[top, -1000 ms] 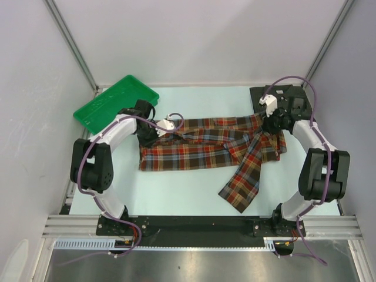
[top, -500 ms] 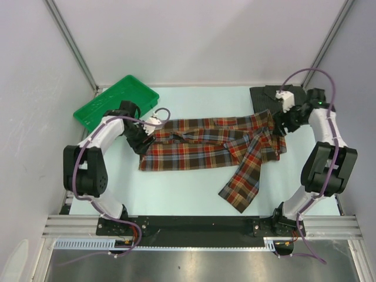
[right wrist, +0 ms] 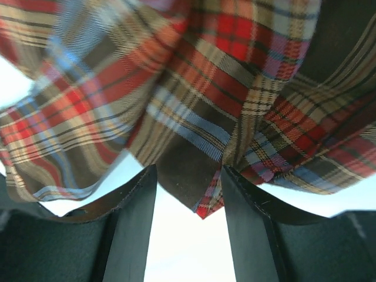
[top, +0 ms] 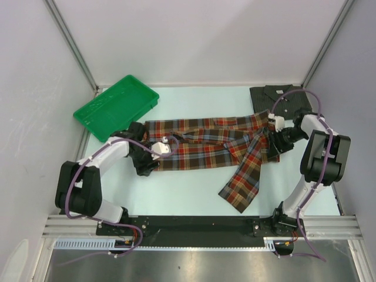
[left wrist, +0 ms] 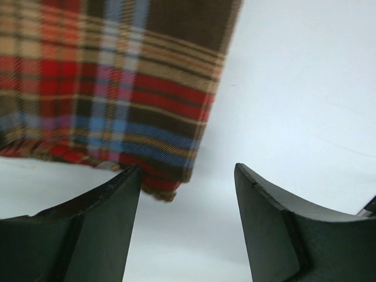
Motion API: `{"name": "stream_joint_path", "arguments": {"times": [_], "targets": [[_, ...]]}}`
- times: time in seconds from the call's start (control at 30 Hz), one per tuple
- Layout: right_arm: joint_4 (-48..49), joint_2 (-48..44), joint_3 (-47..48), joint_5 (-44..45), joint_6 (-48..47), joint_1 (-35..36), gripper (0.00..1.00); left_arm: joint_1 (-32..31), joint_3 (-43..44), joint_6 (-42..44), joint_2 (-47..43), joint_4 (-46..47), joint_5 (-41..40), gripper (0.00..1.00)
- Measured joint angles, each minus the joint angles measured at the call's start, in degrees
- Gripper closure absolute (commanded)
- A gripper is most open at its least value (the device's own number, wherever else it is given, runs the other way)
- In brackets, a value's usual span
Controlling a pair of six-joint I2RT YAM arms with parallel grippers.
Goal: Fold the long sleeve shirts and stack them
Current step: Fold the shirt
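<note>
The plaid long sleeve shirt (top: 200,144) lies across the middle of the table, folded lengthwise, with one sleeve (top: 242,179) trailing toward the near right. A dark grey long sleeve shirt (top: 281,97) lies folded at the back right. My left gripper (top: 144,166) is at the plaid shirt's near-left corner; it stands open (left wrist: 188,170) with that corner (left wrist: 170,185) just past its left fingertip and bare table between the jaws. At the shirt's right end my right gripper (top: 275,144) is open (right wrist: 188,170), and a point of plaid cloth (right wrist: 202,200) hangs between its tips.
A green plastic tray (top: 114,106) sits tilted at the back left corner. Grey walls and metal posts close in the table on three sides. Pale table surface (top: 176,194) shows in front of the plaid shirt and behind it.
Both grippers have opened and let go of the plaid shirt. The left one slid toward the near-left corner, and the right one came down nearer along the shirt's right end.
</note>
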Motion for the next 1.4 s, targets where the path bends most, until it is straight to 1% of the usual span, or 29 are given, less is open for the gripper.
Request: {"name": "stream_joint_path", "arguments": {"times": [0.13,0.23,0.3,0.37,0.5,0.53,0.63,0.7,0.83,0.9,0.97,1.0,1.03,1.07,1.1,1.17,1.2,1.23,1.4], "targets": [[1.7,1.51,-1.68,1.99,1.7,-0.07,0.49,-3.87,-4.85,1.25,-1.75,3.89,-2.21,0.29],[2.6,1.51,-2.27,3.17,2.51,-0.07,0.51,-5.38,-7.26,1.44,-1.77,6.97,-4.17,0.3],[3.56,1.51,-3.04,4.28,2.99,-0.07,0.54,-5.9,-8.68,1.7,-1.77,8.96,-5.51,0.32],[4.0,1.51,-3.76,5.33,3.13,-0.09,0.56,-6.19,-9.81,1.86,-1.68,10.69,-6.71,0.35],[4.37,1.51,-4.13,6.21,3.32,-0.85,0.55,-6.45,-10.03,1.88,-1.7,11.72,-8.37,0.43],[4.31,1.51,-4.13,6.25,3.32,-1.36,0.55,-6.47,-10.03,1.97,-1.7,11.98,-8.83,0.48],[4.22,1.51,-4.13,6.16,3.32,-3.3,0.54,-6.49,-10.21,2.49,-1.75,12.81,-9.81,0.52],[4.07,1.51,-4.13,5.9,3.34,-4.17,0.54,-6.49,-10.25,2.69,-1.75,13.29,-10.36,0.53],[3.5,1.51,-4.11,4.5,3.74,-4.5,0.51,-6.49,-10.23,2.69,-1.64,13.49,-10.71,0.48],[3.21,1.51,-4.11,3.61,3.96,-4.22,0.51,-6.49,-10.19,2.71,-1.62,13.7,-10.93,0.48],[2.93,1.53,-4.11,2.56,4.11,-3.87,0.56,-6.49,-9.99,2.67,-1.4,13.75,-11.1,0.52],[2.8,1.62,-4.11,2.05,4.13,-3.76,0.71,-6.49,-9.86,2.62,-1.22,13.68,-11.13,0.62],[2.73,1.73,-4.11,1.68,4.15,-3.61,0.82,-6.49,-9.79,2.49,-1.11,13.7,-11.23,0.67],[2.78,1.9,-4.11,1.46,4.11,-3.5,0.96,-6.49,-9.79,2.36,-1.01,13.81,-11.34,0.72],[2.8,2.08,-4.13,1.44,4.26,-3.34,1.0,-6.49,-9.79,2.19,-0.85,13.79,-11.5,0.8],[2.78,2.47,-4.13,1.73,4.5,-3.15,1.0,-6.49,-9.94,2.27,-0.81,14.08,-11.56,0.87],[2.73,2.62,-4.11,2.03,4.5,-3.13,1.0,-6.51,-10.12,2.32,-0.85,14.25,-11.69,0.95],[2.69,2.71,-4.13,2.43,4.39,-3.13,1.0,-6.51,-10.38,2.36,-1.03,14.53,-11.74,0.99],[2.12,2.12,-5.2,4.15,3.15,-3.13,1.0,-6.54,-13.57,4.9,-4.28,16.0,-12.15,1.0]]}}
